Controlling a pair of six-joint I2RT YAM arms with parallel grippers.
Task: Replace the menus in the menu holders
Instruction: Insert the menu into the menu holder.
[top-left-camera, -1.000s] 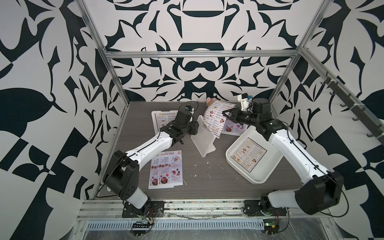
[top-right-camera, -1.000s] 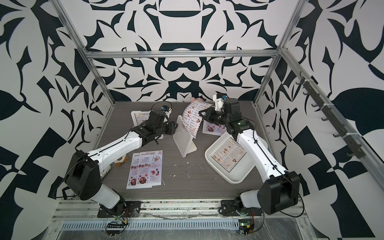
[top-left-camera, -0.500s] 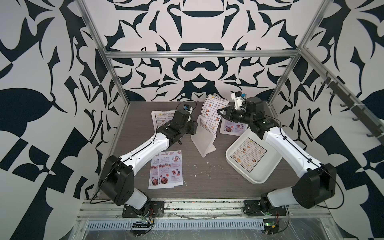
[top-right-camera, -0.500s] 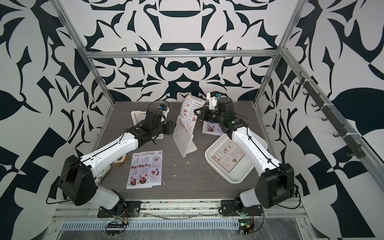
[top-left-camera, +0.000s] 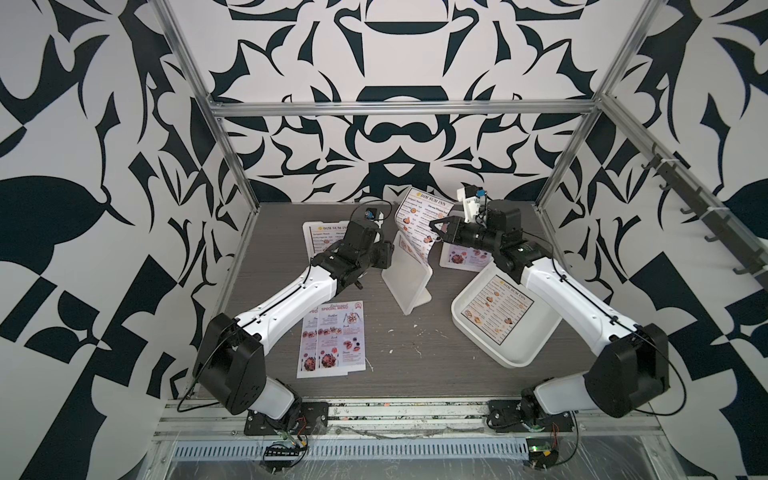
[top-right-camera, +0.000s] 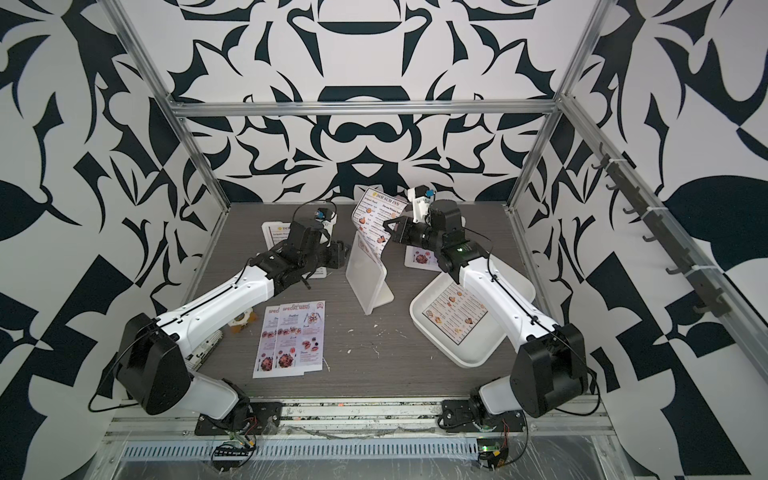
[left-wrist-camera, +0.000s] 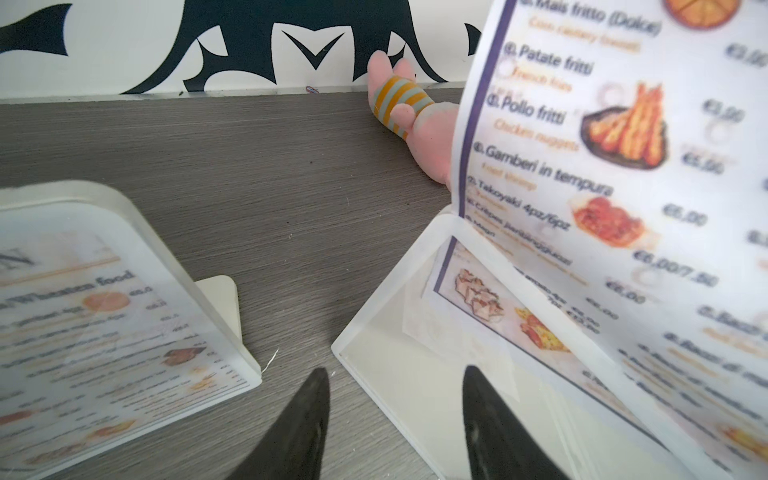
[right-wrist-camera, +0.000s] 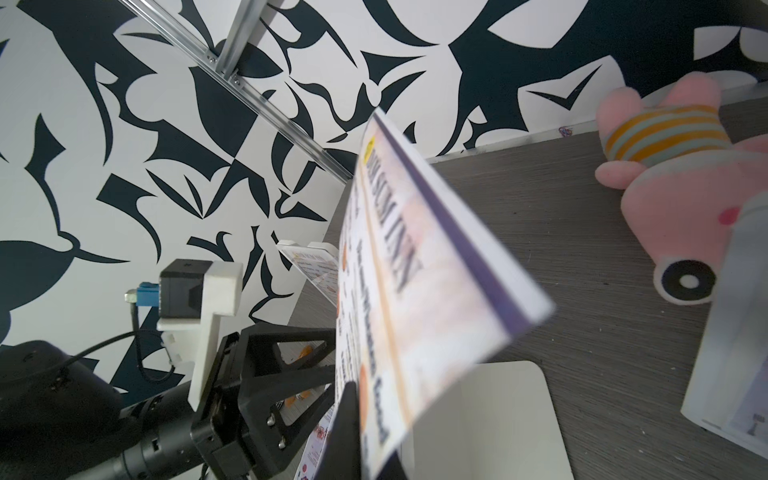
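The right end effector (top-left-camera: 433, 226) is clamped shut on the side edge of the held menu (top-left-camera: 419, 219), a white "DIM SUM INN" sheet, about halfway up the sheet. In the right wrist view, a dark finger (right-wrist-camera: 349, 415) presses the sheet's near edge. The sheet bows upward, with its heading towards the back edge of the surface (top-left-camera: 415, 374). Its lower end sits inside the middle menu holder (top-left-camera: 409, 282), as the left wrist view shows through the holder's pale front.

That holder stands slanted near the middle of the surface, closer to the back edge.

The left end effector (top-left-camera: 387, 257) is just beside the holder's left edge with its jaws about half apart. In the left wrist view (left-wrist-camera: 392, 415), one finger is over bare surface and one is over the holder's pale front. The holder's edge runs between them, and a gap shows beside the left finger. Nothing is gripped.

The back-left menu holder (top-left-camera: 318, 239) stands near the back left corner and carries a "DIM SUM INN" sheet. The third menu holder (top-left-camera: 461, 259) is under the right arm with a pinkish sheet in it.

Two SPECIAL MENU sheets (top-left-camera: 336, 336) lie flat and overlapping towards the front left corner. Near the right edge, a white tray (top-left-camera: 459, 318) holds the tray menu (top-left-camera: 496, 309). A pink plush toy (left-wrist-camera: 411, 112) lies at the back edge.
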